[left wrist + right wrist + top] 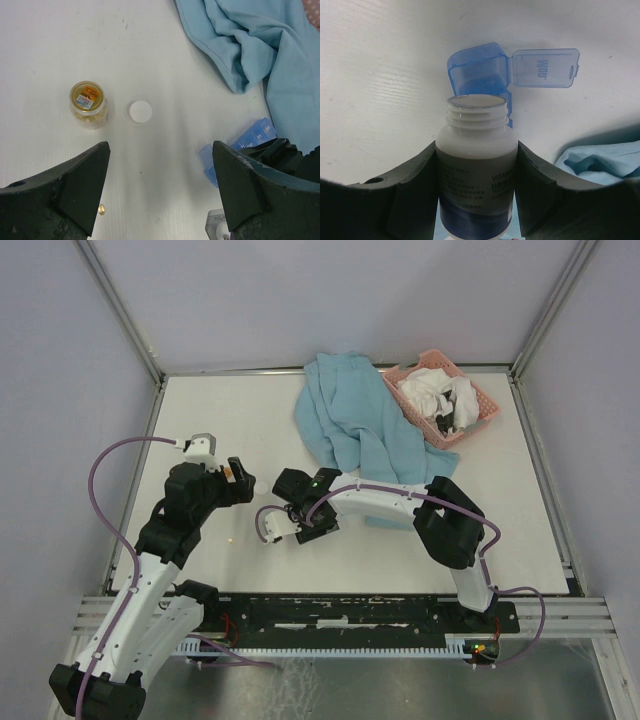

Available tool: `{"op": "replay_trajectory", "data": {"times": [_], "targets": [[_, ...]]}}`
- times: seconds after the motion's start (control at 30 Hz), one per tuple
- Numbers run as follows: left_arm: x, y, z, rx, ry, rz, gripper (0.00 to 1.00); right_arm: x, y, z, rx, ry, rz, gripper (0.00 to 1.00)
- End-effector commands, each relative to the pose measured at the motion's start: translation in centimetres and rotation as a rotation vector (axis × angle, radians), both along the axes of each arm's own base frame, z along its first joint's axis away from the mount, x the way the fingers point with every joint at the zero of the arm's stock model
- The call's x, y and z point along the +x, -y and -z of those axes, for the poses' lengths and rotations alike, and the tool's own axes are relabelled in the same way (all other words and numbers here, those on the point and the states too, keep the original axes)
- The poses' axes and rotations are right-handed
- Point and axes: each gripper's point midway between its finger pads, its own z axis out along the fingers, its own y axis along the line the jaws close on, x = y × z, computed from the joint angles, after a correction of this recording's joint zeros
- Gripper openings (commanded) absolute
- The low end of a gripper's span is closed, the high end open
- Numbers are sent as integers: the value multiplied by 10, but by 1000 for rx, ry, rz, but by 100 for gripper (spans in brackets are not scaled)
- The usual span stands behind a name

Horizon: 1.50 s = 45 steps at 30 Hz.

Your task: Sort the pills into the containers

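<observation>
**Desk:** What's closest to the lens?

**Operator:** My right gripper (476, 147), jaws clamped around an uncapped white bottle (476, 125). I've got its mouth tipped right at the blue organiser strip (479, 70), where one compartment stands with its lid (545, 67) flipped back. The blue cloth (250, 45) sprawls near the strip, on its far and right side. My left gripper (160, 145) hovers to the strip's left, fingers wide apart, holding nothing. Also left of the strip are a small gold-lidded jar (88, 105) of yellowish pellets and a white cap (140, 111) between jar and strip. One loose pill (101, 209) lies on the table (220, 410).

**Desk:** Which step is this?

**Operator:** The pour, I'd judge. I can't see whether any pills sit in the open compartment. The next move calls for a slow tilt, mouth held over that one cell.
</observation>
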Motion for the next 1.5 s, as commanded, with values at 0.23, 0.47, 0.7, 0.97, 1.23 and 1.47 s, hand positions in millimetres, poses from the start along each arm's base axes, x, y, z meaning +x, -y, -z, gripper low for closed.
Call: {"op": "replay_trajectory", "data": {"times": [0.23,0.47,0.7,0.97,1.23,1.47], "targets": [[3,0,-9,23,38,27,90,8,-10,-24,25,21,-36,10],[2,0,-9,23,37,27,90,-5,-10,-23,23,-45,-68,11],[3,0,-8,23,36,28,90,-6,-10,-23,24,-77,-66,11],[3,-1,-8,25,35,24,90,-4,-12,-20,12,-95,-68,11],[3,-1,-8,24,36,24,90,4,-11,-19,-2,-88,-55,11],[3,-1,-8,23,36,24,90,6,-7,-14,-30,-83,-52,11]]}}
